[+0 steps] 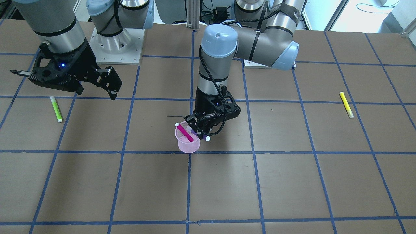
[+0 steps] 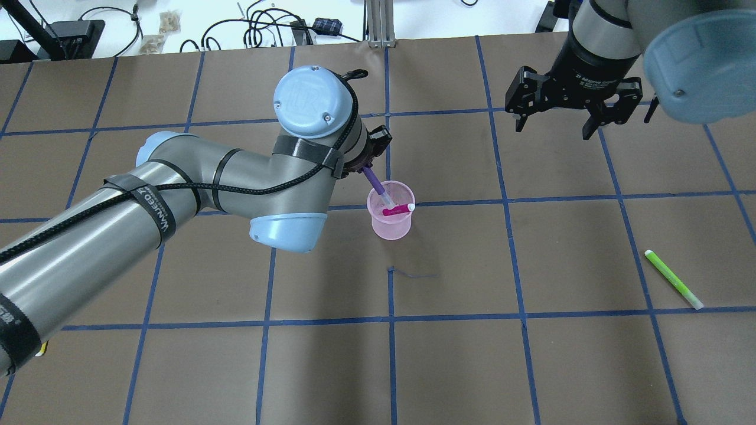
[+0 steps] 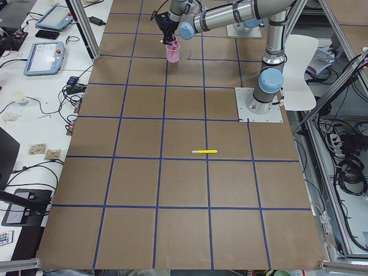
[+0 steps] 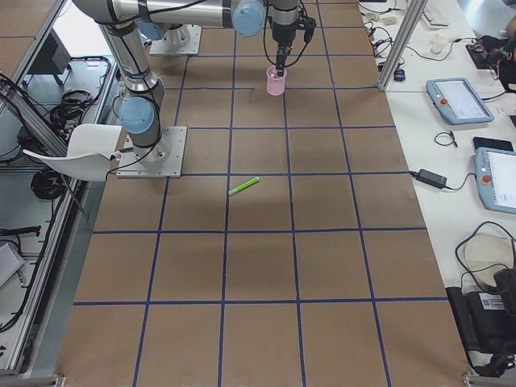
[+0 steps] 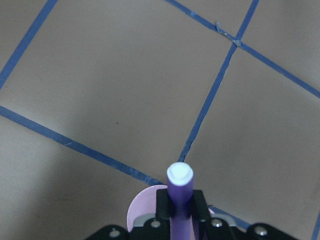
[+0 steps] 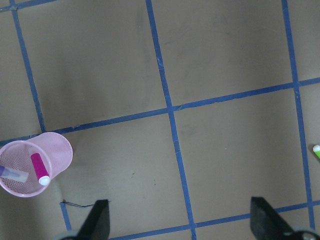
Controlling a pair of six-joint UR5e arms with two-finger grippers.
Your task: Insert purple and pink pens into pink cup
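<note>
The pink mesh cup (image 2: 391, 223) stands upright near the table's middle. The pink pen (image 2: 394, 210) leans inside it, white end up. My left gripper (image 2: 369, 160) is shut on the purple pen (image 2: 373, 180) and holds it tilted, its lower end at the cup's mouth. The left wrist view shows the purple pen (image 5: 179, 195) between the fingers (image 5: 162, 207), with the cup's rim (image 5: 142, 205) below. The right wrist view shows the cup (image 6: 50, 150) with both pens. My right gripper (image 2: 554, 127) is open and empty, high over the far right.
A green pen (image 2: 673, 278) lies on the table at the right, near my right arm. A yellow pen (image 1: 346, 104) lies far out on my left side. Blue tape lines grid the brown table. Cables and gear sit beyond the far edge.
</note>
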